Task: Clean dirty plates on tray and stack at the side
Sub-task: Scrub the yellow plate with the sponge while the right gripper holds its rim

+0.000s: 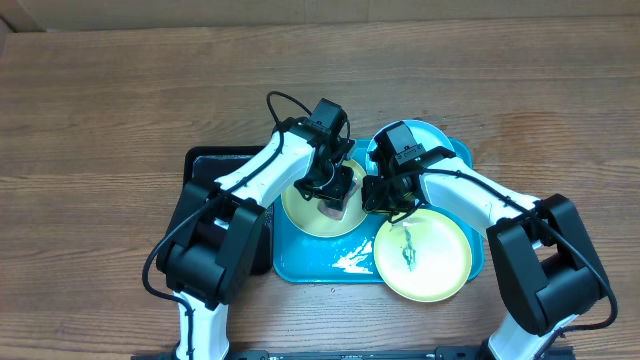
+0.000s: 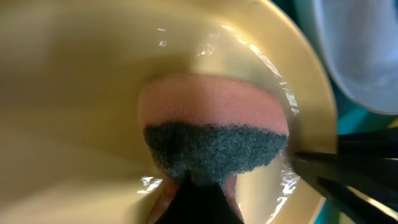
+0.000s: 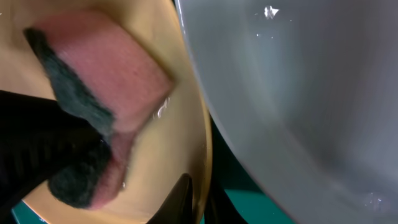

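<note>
**Scrub step on plate one, nothing stacked yet**

- The left gripper [image 1: 335,190] has its jaws clamped tight on the sponge [image 2: 211,124]. The sponge is pink foam with a dark scouring face, and it is pressed into the bowl of the left plate [image 1: 300,210], the yellow-green one on the left half of the tray [image 1: 300,268].
- The right gripper [image 1: 382,195] is nearly closed, pinching that plate's rim on the side towards the tray's middle. It looks like it is bracing the plate for the wipe.
- The front-right plate [image 1: 445,262], also yellow-green, sits at the tray's front-right corner with a dark smear in its centre. It reads as not cleaned.
- The cyan plate [image 1: 440,135] sits at the tray's back-right corner, just beside the right gripper. I can't tell whether it is dirty.
- The black tray [image 1: 200,170] sits against the tray's left edge, under the left arm.

My read is that this is early in the task, since all three plates are on the tray.

Next move:
- Finish the wipe, with the rim pinch holding so the plate doesn't skate on the glossy tray.
- Lift the sponge clear, then carry the plate off the tray to the side.
- The rim grip is thin and the surface looks wet, so slip is the risk.
</note>
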### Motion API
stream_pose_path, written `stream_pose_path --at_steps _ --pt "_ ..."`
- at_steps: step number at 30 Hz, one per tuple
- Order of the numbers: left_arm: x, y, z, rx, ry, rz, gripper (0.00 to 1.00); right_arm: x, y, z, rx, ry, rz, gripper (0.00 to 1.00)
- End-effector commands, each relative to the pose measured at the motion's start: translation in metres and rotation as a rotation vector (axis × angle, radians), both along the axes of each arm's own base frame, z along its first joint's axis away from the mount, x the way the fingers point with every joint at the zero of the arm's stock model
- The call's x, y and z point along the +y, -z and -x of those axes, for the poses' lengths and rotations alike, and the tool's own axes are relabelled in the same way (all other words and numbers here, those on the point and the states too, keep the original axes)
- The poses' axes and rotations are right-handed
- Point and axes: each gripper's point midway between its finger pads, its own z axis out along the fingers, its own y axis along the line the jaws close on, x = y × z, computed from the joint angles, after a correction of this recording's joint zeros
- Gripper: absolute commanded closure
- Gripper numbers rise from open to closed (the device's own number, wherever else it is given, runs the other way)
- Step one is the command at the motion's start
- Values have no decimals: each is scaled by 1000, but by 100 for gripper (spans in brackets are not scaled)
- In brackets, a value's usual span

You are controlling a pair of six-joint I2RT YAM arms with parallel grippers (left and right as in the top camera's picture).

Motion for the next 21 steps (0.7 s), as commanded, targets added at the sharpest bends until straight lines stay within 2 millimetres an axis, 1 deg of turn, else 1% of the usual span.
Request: stream_pose_path --at_steps 1,3,5,9,13,16,21 --pt "-21 8 17 78 50 83 96 7 -1 4 -9 -44 -20 92" --pt "-17 9 9 60 14 65 96 7 -1 4 -8 -44 -20 92" --pt "-7 12 -8 18 -84 20 96 6 -1 5 -5 -44 -18 92" --pt "5 12 -36 -38 -222 15 96 5 0 7 4 -43 -14 92" --pt "32 15 -56 -87 -339 -56 96 5 0 8 8 -44 -12 92" --pt "55 18 -59 -109 -380 -155 96 5 0 8 9 -43 -11 92" --pt "93 21 -53 -142 -417 -360 95 5 0 7 7 -43 -12 92"
